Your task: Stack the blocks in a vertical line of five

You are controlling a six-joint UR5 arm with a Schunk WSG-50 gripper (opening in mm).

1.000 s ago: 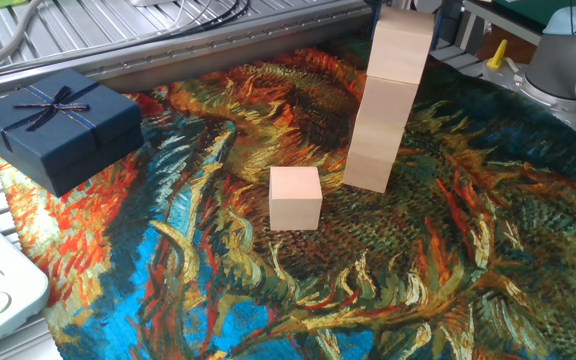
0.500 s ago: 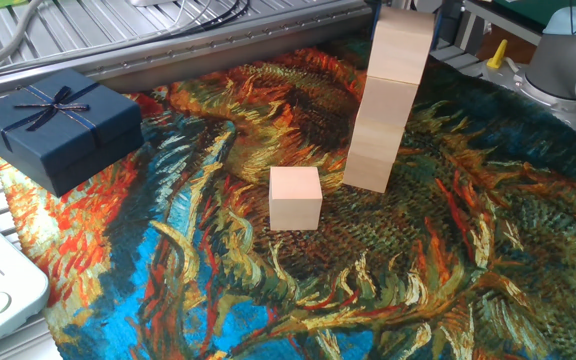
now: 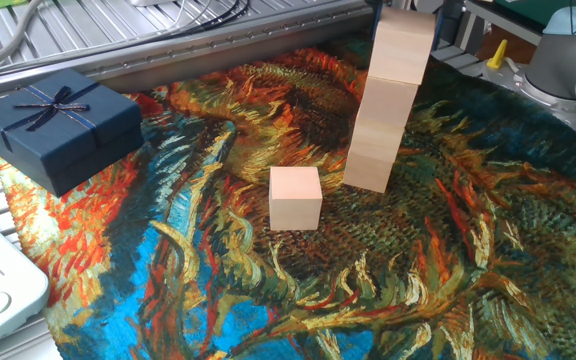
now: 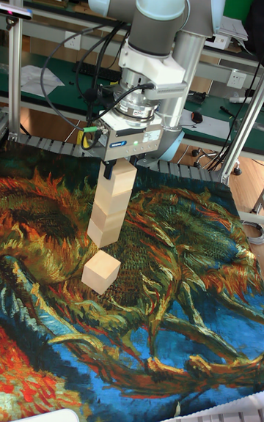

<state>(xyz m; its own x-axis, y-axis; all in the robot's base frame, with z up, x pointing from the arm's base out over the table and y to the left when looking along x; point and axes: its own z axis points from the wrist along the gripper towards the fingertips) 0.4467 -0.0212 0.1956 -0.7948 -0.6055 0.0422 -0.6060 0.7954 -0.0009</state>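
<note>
1. Nothing has moved since the earlier pictures: the blocks, the box and the arm sit in the same spots.
2. The stack of blocks (image 3: 386, 105) is made of smooth, pale wooden cubes with plain sides and sharp corners. In the tall fixed view the stack (image 4: 111, 204) leans a little, and each cube sits a bit off from the one under it.
3. Four cubes can be counted in the fixed view. The top of the stack is in the picture there, and in the tall fixed view it shows below the gripper, so the full count can be told.
4. One loose block (image 3: 296, 197) rests flat on the cloth, near the foot of the stack at about 8 o'clock from it. It looks a touch pinker than the others. In the tall fixed view this loose block (image 4: 101, 272) sits just below the stack.
5. The gripper (image 4: 123, 163) hangs right at the top of the stack. Its fingers are mostly hidden, so one cannot tell if they squeeze the top cube or stand apart.
6. The cloth (image 3: 218, 280) is soft and flat, painted with swirly orange, yellow, blue and green strokes.
7. A dark blue gift box (image 3: 58, 125) with a thin ribbon bow sits well apart, at about 9 o'clock from the stack.
8. The robot arm (image 4: 158, 23) is round, smooth, and grey.
</note>
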